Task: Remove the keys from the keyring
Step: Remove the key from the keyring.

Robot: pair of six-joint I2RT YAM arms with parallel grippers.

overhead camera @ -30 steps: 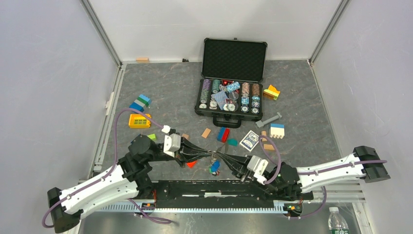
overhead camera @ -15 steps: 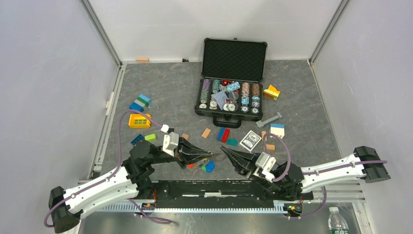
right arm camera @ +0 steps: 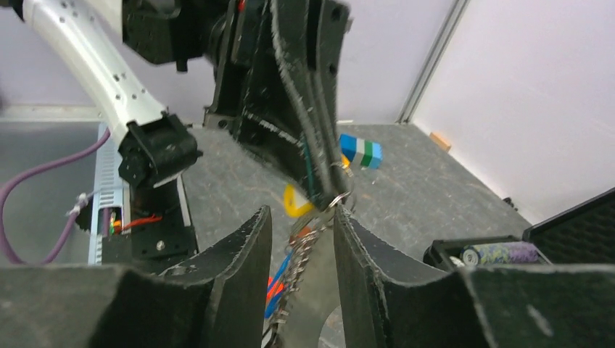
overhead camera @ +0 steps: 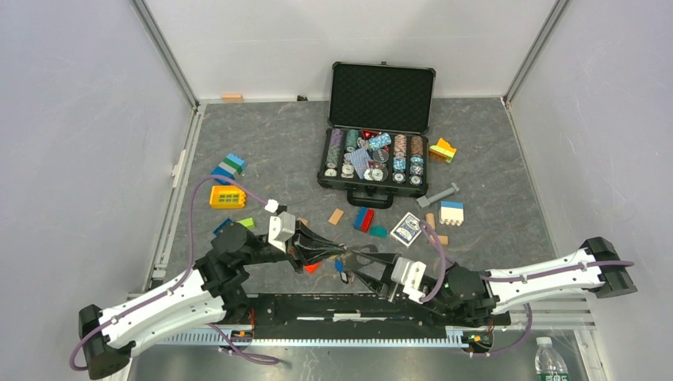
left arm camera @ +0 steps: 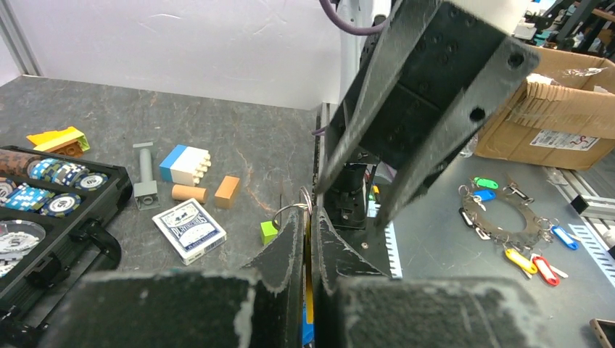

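Right wrist: thin wire keyring (right arm camera: 336, 200), keys (right arm camera: 288, 284) w/ blue/yellow heads, tight in L end effector (right arm camera: 321, 185); R end effector (right arm camera: 302, 217) apart.

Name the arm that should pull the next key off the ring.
Right. The left gripper is shut on the keyring, holding it up; the right gripper is open, with the hanging keys between its fingers.

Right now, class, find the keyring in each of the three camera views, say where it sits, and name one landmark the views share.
Top external: keyring low centre, between left gripper and right gripper; wire barely visible.
Left wrist: keyring centre, looping just above the shut fingers.
Right wrist: keyring centre, between the open fingers.
Shared landmark: the black poker chip case: upper centre, left edge, lower right, respectively.
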